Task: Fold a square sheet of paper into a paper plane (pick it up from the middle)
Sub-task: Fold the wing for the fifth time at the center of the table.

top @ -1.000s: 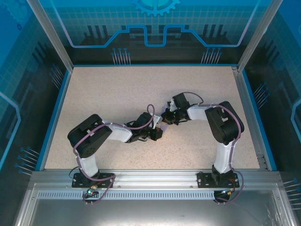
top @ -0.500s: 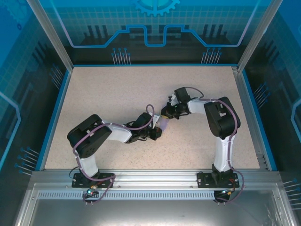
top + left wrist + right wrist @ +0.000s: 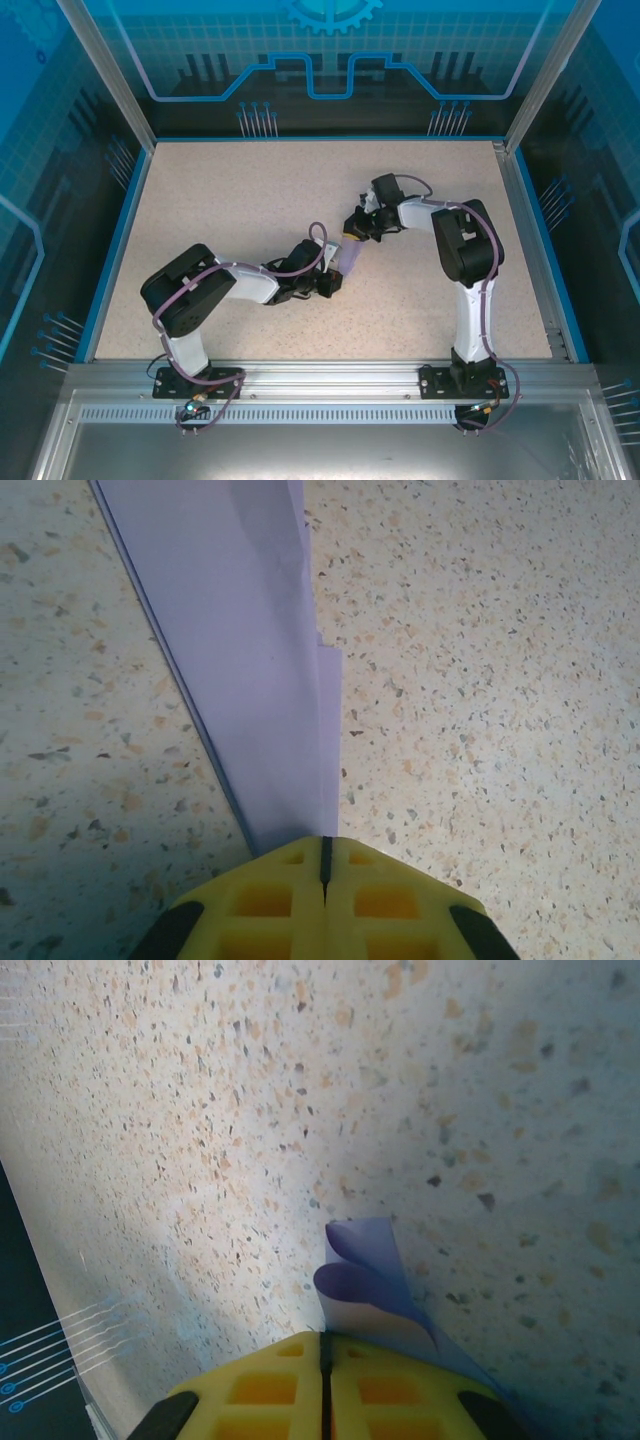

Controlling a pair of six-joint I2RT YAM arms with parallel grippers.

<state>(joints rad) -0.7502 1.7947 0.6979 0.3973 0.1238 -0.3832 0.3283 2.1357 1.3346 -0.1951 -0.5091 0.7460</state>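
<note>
The lavender sheet of paper [image 3: 350, 259] is folded into a long narrow band and spans the short gap between my two grippers at mid-table. My left gripper [image 3: 335, 281] is shut on its near end. In the left wrist view the layered band [image 3: 250, 650] runs from the shut yellow jaws of the left gripper [image 3: 325, 845] up to the top left, just over the table. My right gripper [image 3: 356, 231] is shut on the far end. A curled tip of the paper [image 3: 366, 1278] pokes out past the shut right gripper [image 3: 323, 1338]. Whether the fold has a paper plane's pointed shape I cannot tell.
The speckled beige tabletop [image 3: 230, 200] is bordered by a blue rim [image 3: 115, 250] and glass walls. An aluminium rail [image 3: 320, 375] carries both arm bases at the near edge. Open tabletop lies all round the two grippers.
My right gripper has moved away from the left one toward the far side, and a stretch of lavender paper now shows between them. The left arm has barely moved.
</note>
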